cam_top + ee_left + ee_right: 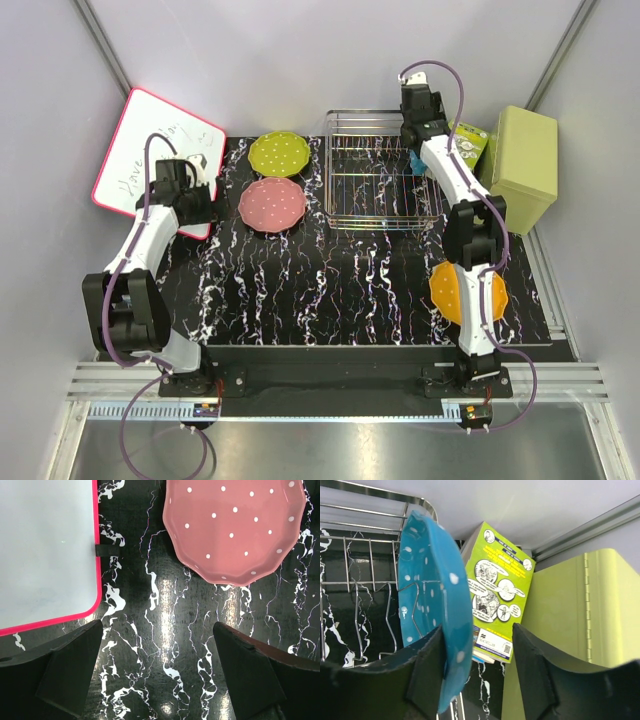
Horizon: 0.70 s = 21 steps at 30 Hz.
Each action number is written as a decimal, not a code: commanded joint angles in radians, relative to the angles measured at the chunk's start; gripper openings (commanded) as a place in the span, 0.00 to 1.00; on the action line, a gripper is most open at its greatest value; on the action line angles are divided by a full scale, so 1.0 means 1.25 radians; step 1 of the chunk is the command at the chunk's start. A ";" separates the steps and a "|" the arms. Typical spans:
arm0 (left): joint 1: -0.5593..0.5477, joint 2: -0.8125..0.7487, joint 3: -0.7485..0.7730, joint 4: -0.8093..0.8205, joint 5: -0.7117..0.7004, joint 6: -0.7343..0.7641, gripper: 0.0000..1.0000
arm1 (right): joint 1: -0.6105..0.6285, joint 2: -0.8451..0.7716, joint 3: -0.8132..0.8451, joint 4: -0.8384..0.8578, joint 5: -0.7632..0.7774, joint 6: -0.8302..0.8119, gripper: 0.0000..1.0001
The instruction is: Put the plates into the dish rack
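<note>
The dish rack [383,170] stands at the back middle of the mat. The blue plate [432,605] stands on edge at the rack's right end, among the wires [370,540]. My right gripper [477,630] is open around its rim: the left finger touches the plate and the right finger is well apart. From above, that gripper [412,140] sits over the blue plate [415,160]. The lime green plate [278,153] and pink plate [272,204] lie flat left of the rack. The orange plate [465,292] lies at the front right, partly hidden by the right arm. My left gripper [157,630] is open and empty, just short of the pink plate [235,525].
A pink-framed whiteboard [155,160] lies at the back left, next to my left gripper [203,200]; it also shows in the left wrist view [45,550]. An olive-green box [525,165] and a lime comic book [500,600] stand right of the rack. Walls enclose the black marbled mat [340,290].
</note>
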 commanded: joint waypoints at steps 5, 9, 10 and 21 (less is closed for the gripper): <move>-0.036 0.114 0.091 0.075 0.103 0.050 0.99 | -0.001 -0.214 0.049 -0.012 0.007 -0.017 0.67; -0.040 0.294 0.289 0.009 0.110 0.006 0.93 | 0.001 -0.313 -0.067 -0.048 -0.167 0.056 0.68; -0.040 0.354 0.321 -0.001 0.105 0.001 0.88 | 0.001 -0.332 -0.091 -0.062 -0.217 0.080 0.69; -0.091 0.463 0.446 -0.017 0.178 0.012 0.00 | 0.038 -0.487 -0.395 -0.140 -0.674 0.169 0.67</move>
